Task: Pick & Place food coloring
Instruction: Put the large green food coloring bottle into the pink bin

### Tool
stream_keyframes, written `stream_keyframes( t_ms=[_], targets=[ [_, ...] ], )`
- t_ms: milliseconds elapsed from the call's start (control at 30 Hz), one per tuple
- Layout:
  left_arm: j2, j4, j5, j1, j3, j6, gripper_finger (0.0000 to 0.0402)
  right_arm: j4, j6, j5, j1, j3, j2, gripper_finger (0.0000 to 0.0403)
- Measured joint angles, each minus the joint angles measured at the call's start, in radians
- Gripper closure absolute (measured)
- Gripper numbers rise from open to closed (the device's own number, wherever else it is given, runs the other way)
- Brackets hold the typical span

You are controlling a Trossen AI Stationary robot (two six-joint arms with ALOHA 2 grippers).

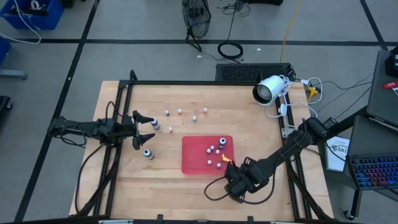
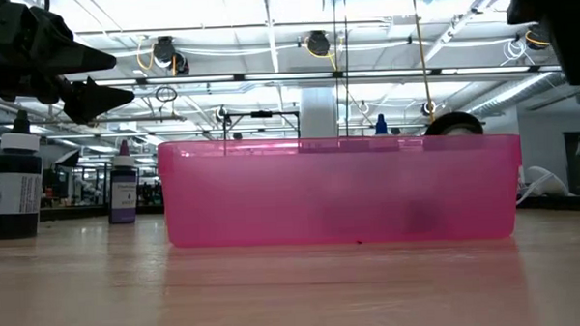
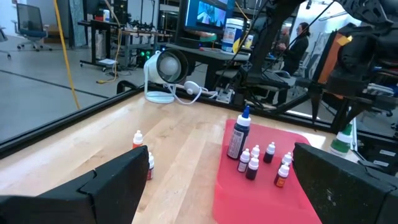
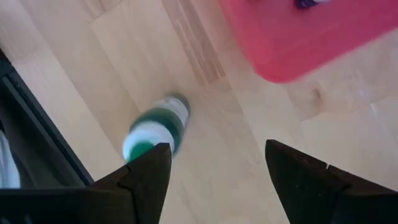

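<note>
Bottles of food coloring are sitting in two places on your wooden bench (image 1: pixel 124 180). Some are standing inside the red tray (image 1: pixel 194 163), near its far right corner: a taller dark bottle with a blue tip (image 3: pixel 237 134) and small whitish ones (image 3: pixel 254 163) bunched just beside it. Others are standing on the bare wood beyond the tray, like the little bottles in a loose row (image 1: pixel 186 112) and a grey bottle (image 1: pixel 148 153) to the tray's left.

Your left hand (image 1: pixel 145 129) is hovering over the bench to the left of the tray, with its two fingers (image 3: pixel 93 186) spread wide and nothing between them. It is pointing toward the tray.

Your right hand (image 1: pixel 231 185) is hanging low near the tray's front right corner. Its fingers (image 4: pixel 140 177) are standing wide too, and they are holding nothing. In its wrist view a green-tipped bottle (image 4: pixel 155 127) is standing upright on the wood, just beside that tray corner and close to one finger, not touching it.
</note>
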Motion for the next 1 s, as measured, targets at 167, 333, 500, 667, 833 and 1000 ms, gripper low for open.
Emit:
stream_keyframes(
  t_ms=[167,333,500,667,833,1000],
  targets=[
    [0.000,0.000,0.000,0.000,0.000,0.000,0.0009,0.010,0.000,-0.005,-0.015,0.000,-0.042,0.0156],
    [0.000,0.000,0.000,0.000,0.000,0.000,0.0009,0.063,0.007,-0.004,-0.016,0.000,-0.073,0.0156],
    [0.000,0.000,0.000,0.000,0.000,0.000,0.0009,0.182,-0.042,-0.009,0.017,0.000,-0.056,0.0157],
    [0.000,0.000,0.000,0.000,0.000,0.000,0.0009,0.148,-0.044,-0.007,0.043,0.000,-0.031,0.0171],
    [0.000,0.000,0.000,0.000,0.000,0.000,0.0009,0.125,-0.028,-0.005,0.052,0.000,-0.009,0.0190],
    [0.000,0.000,0.000,0.000,0.000,0.000,0.0009,0.145,-0.028,-0.006,0.052,0.000,0.021,0.0194]
  ],
)
